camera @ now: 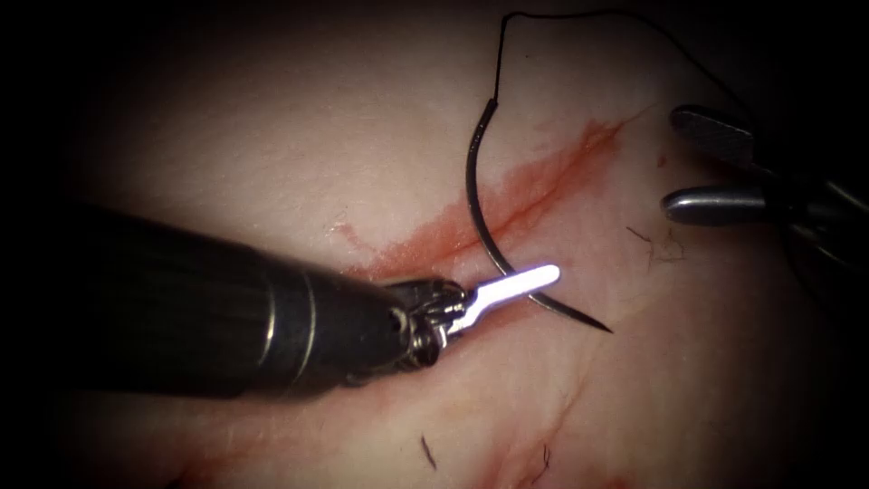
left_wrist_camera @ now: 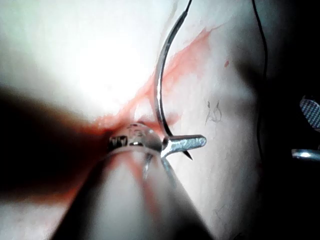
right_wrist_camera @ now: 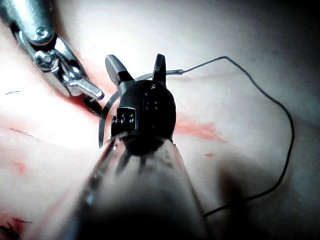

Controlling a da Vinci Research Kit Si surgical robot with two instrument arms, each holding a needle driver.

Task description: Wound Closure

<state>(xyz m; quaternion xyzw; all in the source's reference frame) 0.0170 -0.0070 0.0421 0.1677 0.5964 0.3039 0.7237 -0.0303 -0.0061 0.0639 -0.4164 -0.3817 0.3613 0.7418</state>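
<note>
A: The endoscope looks down from above and in front onto the tissue (camera: 272,118), the cut (camera: 534,195) beyond the left tool (camera: 525,282).

B: Each wrist camera looks along its shaft, very close; all share the needle (camera: 480,217).

Right gripper (camera: 701,167) partly in shadow
</note>
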